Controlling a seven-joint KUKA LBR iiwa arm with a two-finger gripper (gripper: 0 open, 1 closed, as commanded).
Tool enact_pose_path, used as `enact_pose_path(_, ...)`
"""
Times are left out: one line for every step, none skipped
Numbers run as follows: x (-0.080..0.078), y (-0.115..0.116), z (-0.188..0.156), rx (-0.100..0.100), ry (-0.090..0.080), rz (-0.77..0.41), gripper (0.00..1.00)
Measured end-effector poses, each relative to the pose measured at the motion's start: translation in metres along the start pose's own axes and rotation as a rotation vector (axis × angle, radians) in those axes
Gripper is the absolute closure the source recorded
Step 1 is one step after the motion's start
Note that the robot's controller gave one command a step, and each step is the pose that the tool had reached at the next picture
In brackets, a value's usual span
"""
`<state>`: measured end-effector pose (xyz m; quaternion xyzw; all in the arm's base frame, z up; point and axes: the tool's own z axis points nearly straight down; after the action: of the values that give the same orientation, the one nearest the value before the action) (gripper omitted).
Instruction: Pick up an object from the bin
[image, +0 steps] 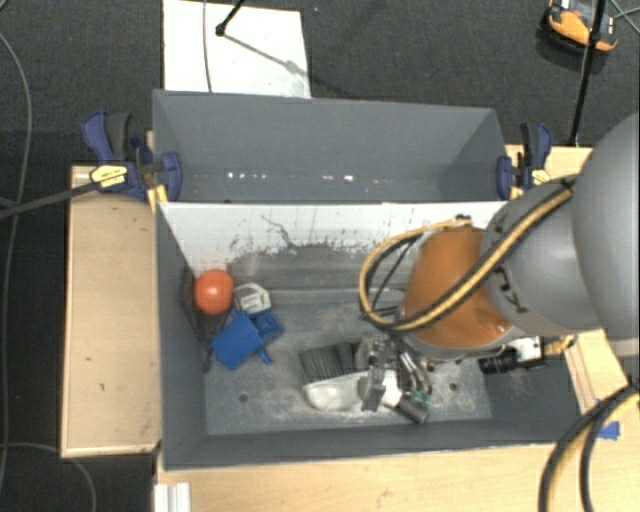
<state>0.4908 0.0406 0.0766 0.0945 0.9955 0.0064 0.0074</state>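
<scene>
Whitish lump (333, 394) beside tool (384, 391), scuffed grey bin (300, 300)

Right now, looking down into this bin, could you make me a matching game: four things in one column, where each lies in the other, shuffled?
Things:
1. orange ball
2. blue plastic piece
3. black ribbed piece
4. whitish lump

Places:
A. lowest in the view, right beside the gripper
B. far left, against the bin's left wall
C. just below and right of the ball
D. mid-floor, just above the whitish lump

Pairs: 1-B, 2-C, 3-D, 4-A
</scene>
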Motion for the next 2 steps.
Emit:
enact_pose_path(0.000,0.000,0.000,0.000,0.000,-0.001,1.00)
enact_pose_path(0.000,-0.003,-0.044,0.005,0.005,-0.007,1.00)
